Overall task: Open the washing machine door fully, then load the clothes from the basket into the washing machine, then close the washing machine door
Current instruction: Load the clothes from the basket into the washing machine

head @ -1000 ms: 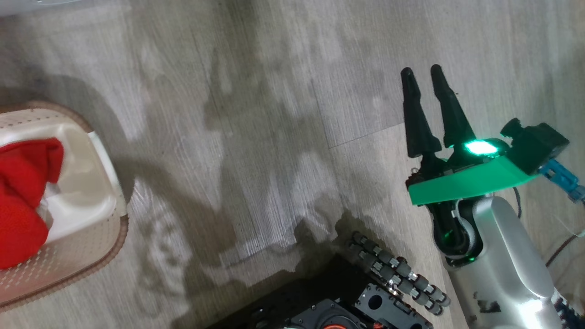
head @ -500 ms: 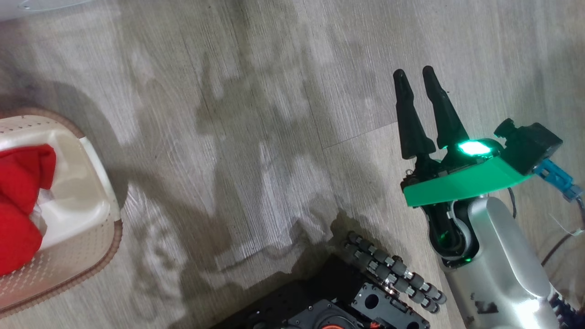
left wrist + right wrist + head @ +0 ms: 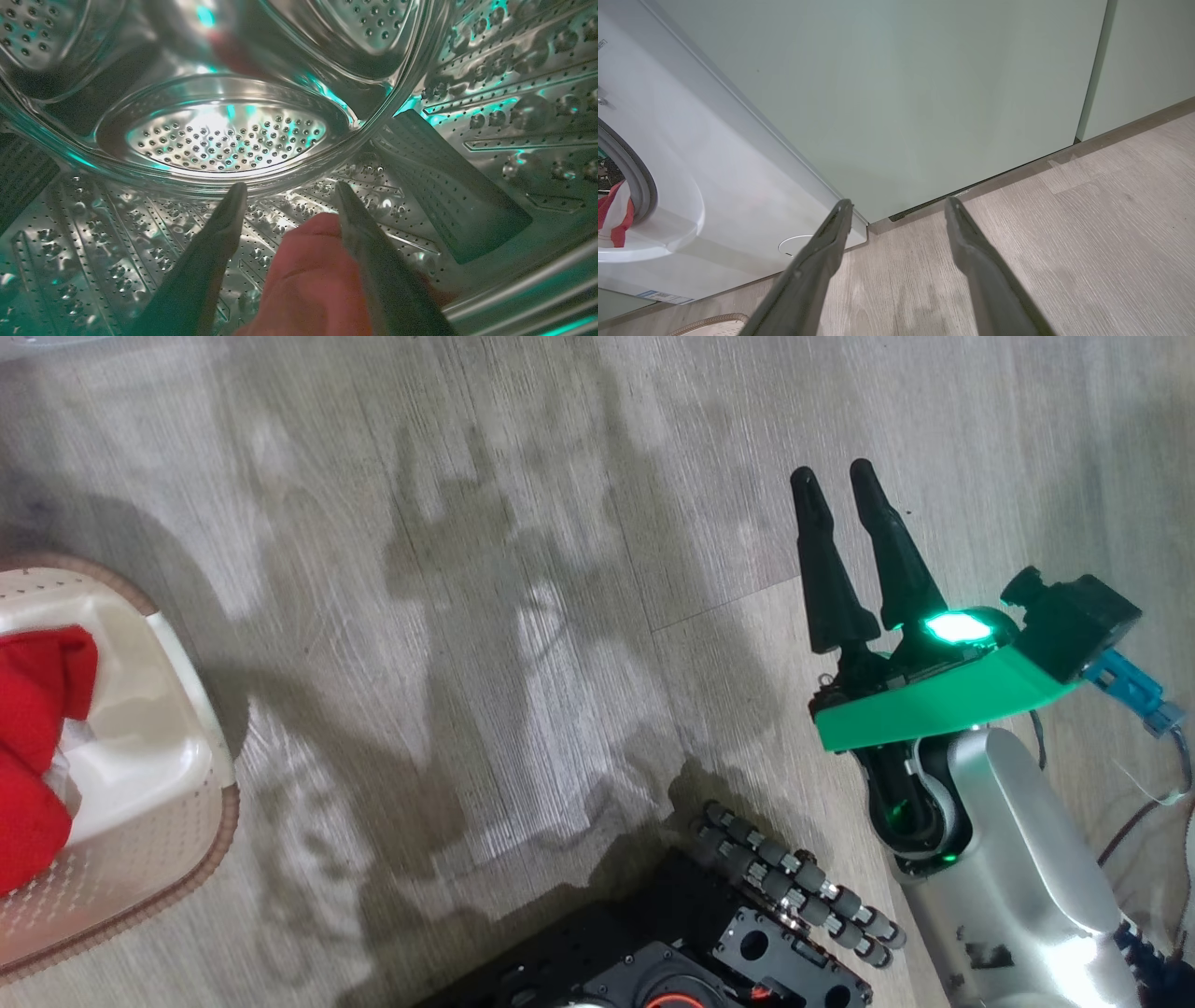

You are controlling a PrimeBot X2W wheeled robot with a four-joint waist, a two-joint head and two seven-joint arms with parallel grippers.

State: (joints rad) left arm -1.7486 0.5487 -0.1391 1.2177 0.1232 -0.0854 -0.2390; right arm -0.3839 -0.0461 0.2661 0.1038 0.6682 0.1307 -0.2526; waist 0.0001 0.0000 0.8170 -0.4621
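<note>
In the left wrist view my left gripper (image 3: pixel 291 186) is deep inside the washing machine's steel drum (image 3: pixel 224 140), its fingers spread open. A piece of red clothes (image 3: pixel 308 270) lies low between them, over the drum wall. The cream basket (image 3: pixel 187 821) sits at the head view's left edge, with a red garment (image 3: pixel 33 728) and a bit of white fabric (image 3: pixel 63 765) in it. My right gripper (image 3: pixel 831 474) hangs open and empty over the floor, far right of the basket. The washing machine (image 3: pixel 714 196) shows with red and white cloth (image 3: pixel 614 219) at its opening. Its door is out of view.
Pale green cabinets (image 3: pixel 924 93) stand beside the machine. The round filter cover (image 3: pixel 796 245) is low on its front. My own dark base (image 3: pixel 700 952) fills the head view's bottom middle. Grey wood floor (image 3: pixel 513 616) lies between basket and right arm. Cables (image 3: pixel 1148 803) trail at the right.
The whole head picture has drifted a little, so the basket sits further left and lower in it; that is the camera moving. My right gripper stays open.
</note>
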